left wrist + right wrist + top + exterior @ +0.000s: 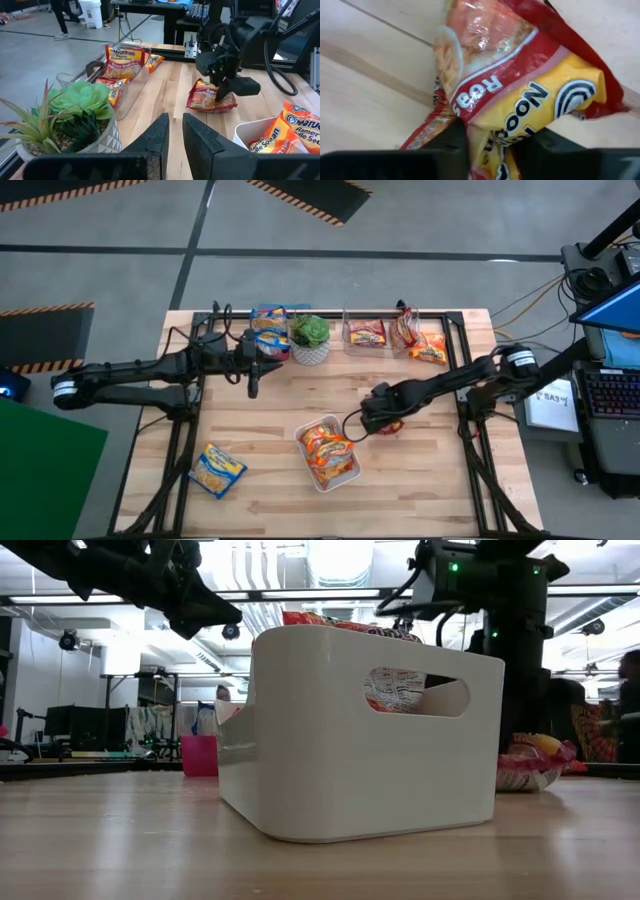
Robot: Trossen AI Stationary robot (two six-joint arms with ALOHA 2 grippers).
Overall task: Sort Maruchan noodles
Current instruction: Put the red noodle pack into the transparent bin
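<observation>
I have the right gripper (385, 423) down at the middle of the table (440, 480), just right of the white bin (345, 474), and its fingers are clamped on a red-edged noodle packet (391, 426). From the right wrist the packet (520, 85) fills almost everything, its crinkled wrapper pinched between the two dark fingers (451, 142). The left wrist camera shows the same grab from across the table — the right gripper (224, 92) pressing down onto the packet (210, 97), which lies on the wood.

The white bin holds orange-edged packets (325, 445) stacked inside; in the low view the bin (360, 730) stands in the foreground and hides most of what is behind it, with the red-edged packet (530, 760) showing at its right.

Along the far edge, a clear tray (366, 345) holds more red packets (367, 333), and further packets (418, 338) lie beside it to the right. A potted plant (310, 337) stands left of the tray, and blue-edged packets (270, 330) sit at the far left by it. One blue-edged packet (217, 469) lies alone near the front left corner.

My left gripper (253, 385) hangs over the far left of the table, near the plant, holding nothing — its fingers (157, 145) sit close together with only a narrow gap.
</observation>
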